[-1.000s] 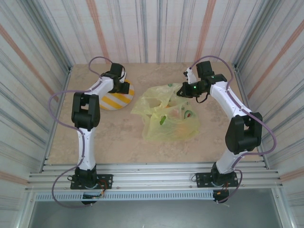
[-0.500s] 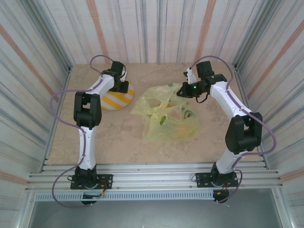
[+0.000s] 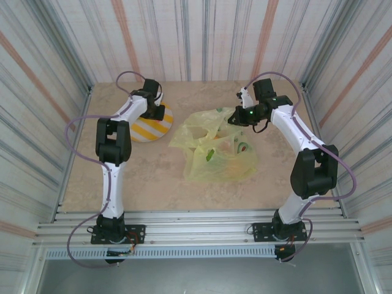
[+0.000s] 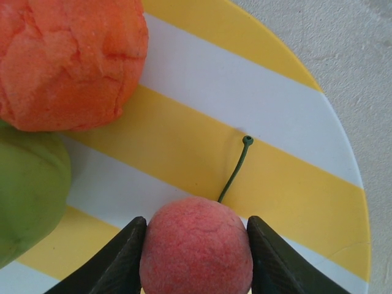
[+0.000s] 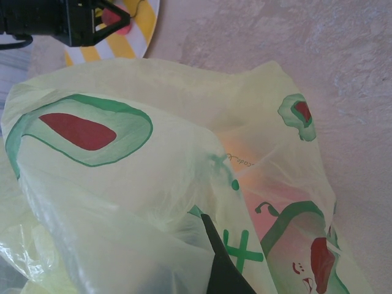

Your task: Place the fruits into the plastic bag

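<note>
On the striped plate [image 4: 275,122] my left gripper [image 4: 196,222] is shut on a small pink fruit [image 4: 196,245] with a thin green stem, both fingers touching its sides. An orange fruit [image 4: 67,61] and a green fruit [image 4: 27,196] lie on the plate beside it. From above, the left gripper [image 3: 156,113] is low over the plate [image 3: 150,127]. The yellow-green plastic bag [image 3: 214,147] with avocado prints lies mid-table. My right gripper [image 3: 236,117] is shut on its far rim, holding it up. In the right wrist view, bag film [image 5: 122,202] drapes over one dark finger [image 5: 223,269], and orange and pink blurs show through.
Striped walls close in the table on three sides. Bare stone-patterned tabletop [image 3: 153,171] lies between the plate and the bag and in front of both. The right wrist view catches the plate [image 5: 144,27] beyond the bag, with the left gripper on it.
The left jaws have narrowed onto the pink fruit, and the left wrist shifted slightly over the plate. The right arm and the bag have not moved.
</note>
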Robot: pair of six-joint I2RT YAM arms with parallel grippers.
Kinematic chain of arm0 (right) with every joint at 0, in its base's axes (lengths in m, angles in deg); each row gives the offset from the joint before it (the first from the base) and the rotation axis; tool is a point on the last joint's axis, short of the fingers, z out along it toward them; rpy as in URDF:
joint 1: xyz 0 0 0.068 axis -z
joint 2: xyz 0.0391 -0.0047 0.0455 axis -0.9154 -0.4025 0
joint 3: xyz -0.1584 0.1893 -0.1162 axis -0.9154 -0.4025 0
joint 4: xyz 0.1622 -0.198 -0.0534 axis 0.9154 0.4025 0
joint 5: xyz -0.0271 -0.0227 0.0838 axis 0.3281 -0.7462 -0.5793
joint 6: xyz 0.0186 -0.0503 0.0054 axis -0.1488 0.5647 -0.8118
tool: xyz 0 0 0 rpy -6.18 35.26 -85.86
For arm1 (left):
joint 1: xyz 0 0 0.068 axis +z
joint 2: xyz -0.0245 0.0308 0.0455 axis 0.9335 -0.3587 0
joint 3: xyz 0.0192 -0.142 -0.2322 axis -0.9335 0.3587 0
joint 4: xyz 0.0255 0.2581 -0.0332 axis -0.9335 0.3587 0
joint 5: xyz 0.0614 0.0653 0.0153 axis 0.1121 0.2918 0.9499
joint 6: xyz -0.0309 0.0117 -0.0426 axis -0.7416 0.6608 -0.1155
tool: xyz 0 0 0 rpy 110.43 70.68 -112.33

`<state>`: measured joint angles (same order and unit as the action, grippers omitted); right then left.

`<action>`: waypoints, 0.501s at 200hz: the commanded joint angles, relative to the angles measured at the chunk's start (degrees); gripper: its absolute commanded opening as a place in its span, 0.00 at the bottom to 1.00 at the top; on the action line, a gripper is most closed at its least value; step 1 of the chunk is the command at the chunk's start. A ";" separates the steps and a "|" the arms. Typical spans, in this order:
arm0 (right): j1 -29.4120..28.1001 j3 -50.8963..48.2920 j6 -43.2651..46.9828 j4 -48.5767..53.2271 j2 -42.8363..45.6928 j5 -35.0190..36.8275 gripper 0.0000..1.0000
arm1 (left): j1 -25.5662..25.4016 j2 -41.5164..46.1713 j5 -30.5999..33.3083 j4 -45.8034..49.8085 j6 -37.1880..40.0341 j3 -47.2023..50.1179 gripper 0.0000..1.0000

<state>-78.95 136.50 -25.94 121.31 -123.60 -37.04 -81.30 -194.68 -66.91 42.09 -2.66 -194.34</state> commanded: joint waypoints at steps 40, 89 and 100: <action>-0.13 -0.53 -0.48 0.53 -0.07 -1.40 0.00 | 0.54 11.81 -2.56 -3.02 -3.25 9.72 0.44; -0.10 -0.31 -0.48 0.40 -0.10 -1.84 0.00 | 0.30 33.82 -8.41 -13.66 -10.00 31.12 0.43; -0.12 -0.30 -0.48 0.31 -0.09 -1.94 0.00 | -0.02 39.75 -10.28 -16.00 -11.64 35.91 0.43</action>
<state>-78.95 136.50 -25.94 121.22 -123.60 -37.65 -81.30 -166.85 -72.14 33.13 -9.13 -166.23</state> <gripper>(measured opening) 0.046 0.440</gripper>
